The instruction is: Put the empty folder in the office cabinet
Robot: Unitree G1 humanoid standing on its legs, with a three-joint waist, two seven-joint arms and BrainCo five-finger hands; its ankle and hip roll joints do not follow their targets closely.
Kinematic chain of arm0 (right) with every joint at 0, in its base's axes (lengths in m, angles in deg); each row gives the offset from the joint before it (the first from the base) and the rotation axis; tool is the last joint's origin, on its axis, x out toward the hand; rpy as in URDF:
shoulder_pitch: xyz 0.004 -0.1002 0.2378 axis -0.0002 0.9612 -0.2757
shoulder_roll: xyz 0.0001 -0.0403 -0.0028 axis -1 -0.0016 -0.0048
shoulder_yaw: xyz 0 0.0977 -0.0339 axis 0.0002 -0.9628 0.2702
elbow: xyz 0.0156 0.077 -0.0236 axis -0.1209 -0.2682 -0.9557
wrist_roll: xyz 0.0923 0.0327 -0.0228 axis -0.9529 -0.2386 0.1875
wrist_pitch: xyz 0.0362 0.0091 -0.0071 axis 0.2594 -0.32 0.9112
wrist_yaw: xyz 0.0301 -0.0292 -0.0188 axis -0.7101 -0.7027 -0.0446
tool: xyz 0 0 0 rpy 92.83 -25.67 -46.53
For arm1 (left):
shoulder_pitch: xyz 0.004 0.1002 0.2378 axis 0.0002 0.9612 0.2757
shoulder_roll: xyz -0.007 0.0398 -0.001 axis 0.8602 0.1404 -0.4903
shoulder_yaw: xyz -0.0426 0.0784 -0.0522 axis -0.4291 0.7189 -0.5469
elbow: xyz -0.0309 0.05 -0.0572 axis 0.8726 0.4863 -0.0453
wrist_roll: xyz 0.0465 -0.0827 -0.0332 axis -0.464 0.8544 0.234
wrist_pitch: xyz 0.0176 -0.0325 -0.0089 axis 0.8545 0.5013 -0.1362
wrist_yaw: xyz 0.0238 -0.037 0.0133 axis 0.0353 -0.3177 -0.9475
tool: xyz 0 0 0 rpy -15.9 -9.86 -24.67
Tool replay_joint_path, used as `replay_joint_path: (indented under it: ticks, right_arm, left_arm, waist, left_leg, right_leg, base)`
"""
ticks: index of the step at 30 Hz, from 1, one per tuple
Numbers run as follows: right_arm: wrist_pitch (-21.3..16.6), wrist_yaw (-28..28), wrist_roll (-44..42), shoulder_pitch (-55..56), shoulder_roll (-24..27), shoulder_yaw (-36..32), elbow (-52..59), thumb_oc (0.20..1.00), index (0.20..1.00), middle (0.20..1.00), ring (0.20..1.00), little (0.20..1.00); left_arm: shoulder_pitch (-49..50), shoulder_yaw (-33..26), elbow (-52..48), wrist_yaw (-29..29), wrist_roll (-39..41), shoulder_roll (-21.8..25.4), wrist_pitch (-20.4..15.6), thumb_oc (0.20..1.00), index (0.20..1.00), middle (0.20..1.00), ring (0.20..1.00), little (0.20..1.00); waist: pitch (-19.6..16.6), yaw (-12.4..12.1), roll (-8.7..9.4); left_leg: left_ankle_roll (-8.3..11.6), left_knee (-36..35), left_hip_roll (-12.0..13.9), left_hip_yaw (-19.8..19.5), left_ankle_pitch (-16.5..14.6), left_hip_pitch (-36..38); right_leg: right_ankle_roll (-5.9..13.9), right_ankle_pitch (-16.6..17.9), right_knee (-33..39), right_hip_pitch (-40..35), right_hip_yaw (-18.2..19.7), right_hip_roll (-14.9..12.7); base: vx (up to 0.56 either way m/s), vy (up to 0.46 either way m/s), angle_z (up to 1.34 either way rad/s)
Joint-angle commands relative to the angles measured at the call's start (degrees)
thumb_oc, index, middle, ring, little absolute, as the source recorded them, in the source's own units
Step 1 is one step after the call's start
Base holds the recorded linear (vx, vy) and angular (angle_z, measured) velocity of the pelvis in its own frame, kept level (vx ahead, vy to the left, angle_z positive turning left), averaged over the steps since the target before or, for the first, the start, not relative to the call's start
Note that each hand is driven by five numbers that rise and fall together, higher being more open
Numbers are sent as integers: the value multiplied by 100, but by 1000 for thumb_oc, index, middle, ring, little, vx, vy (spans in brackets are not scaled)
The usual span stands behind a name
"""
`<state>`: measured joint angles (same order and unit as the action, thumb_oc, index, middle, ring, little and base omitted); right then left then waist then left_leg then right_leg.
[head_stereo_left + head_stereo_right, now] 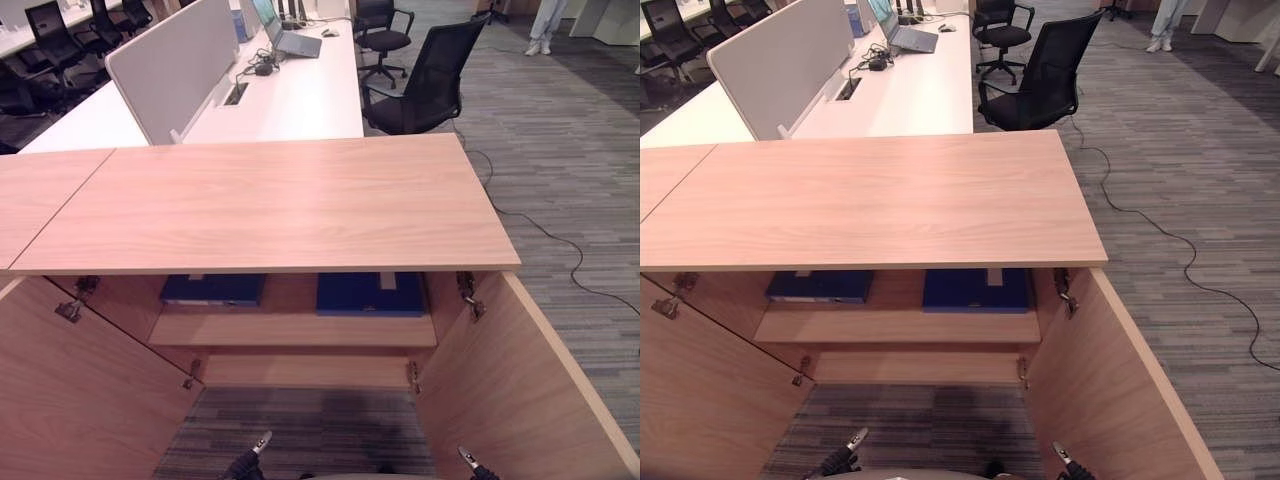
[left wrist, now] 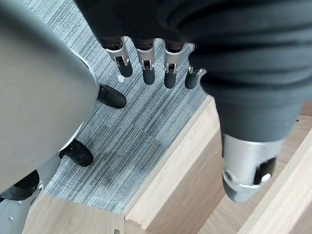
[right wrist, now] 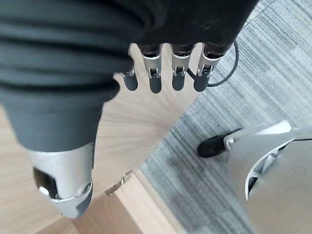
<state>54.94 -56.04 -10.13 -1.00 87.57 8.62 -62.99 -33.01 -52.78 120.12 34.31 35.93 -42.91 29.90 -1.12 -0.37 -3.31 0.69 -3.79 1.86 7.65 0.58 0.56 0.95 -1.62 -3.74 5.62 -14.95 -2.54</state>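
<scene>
The wooden office cabinet stands in front of me with both doors swung open. Two blue folders lie flat on its upper shelf, one on the left and one on the right. Which of them is empty I cannot tell. My left hand hangs low by the left door, its fingers straight and holding nothing. My right hand hangs low by the right door, fingers straight and holding nothing.
Behind the cabinet runs a white desk with a grey divider and a laptop. Black office chairs stand at its right side. A person's legs show far off at the back right. Grey carpet lies to the right.
</scene>
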Motion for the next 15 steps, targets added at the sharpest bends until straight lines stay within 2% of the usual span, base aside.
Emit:
replay_joint_path:
  ticks: [1, 8, 15]
  right_arm:
    - [80, 71, 199, -186, -142, -36, -419, 1000, 1000, 1000, 1000, 1000]
    - [82, 87, 220, -164, -194, -70, -404, 1000, 1000, 1000, 1000, 1000]
    - [156, 111, 899, -124, -106, 76, -402, 1000, 1000, 1000, 1000, 1000]
  left_arm:
    - [-88, -185, 284, 57, -365, -10, -107, 1000, 1000, 1000, 1000, 1000]
    - [-45, -264, 417, 73, -531, 9, -85, 1000, 1000, 1000, 1000, 1000]
    - [-30, -294, 441, 79, -682, 43, -119, 1000, 1000, 1000, 1000, 1000]
  waist:
    - [-161, -5, 255]
    - [-259, -31, 232]
    - [-303, -81, 232]
  left_leg:
    - [6, -121, -420, -183, -457, 260]
    - [-46, -121, -470, -248, -477, 263]
    - [-100, -121, -536, -331, -456, 220]
  right_leg:
    - [445, 280, 874, -524, 212, -1]
    - [490, 335, 874, -524, 247, -56]
    - [548, 442, 874, -459, 249, -128]
  base:
    - [-27, 38, -1]
    - [-32, 44, 0]
    - [-52, 43, 0]
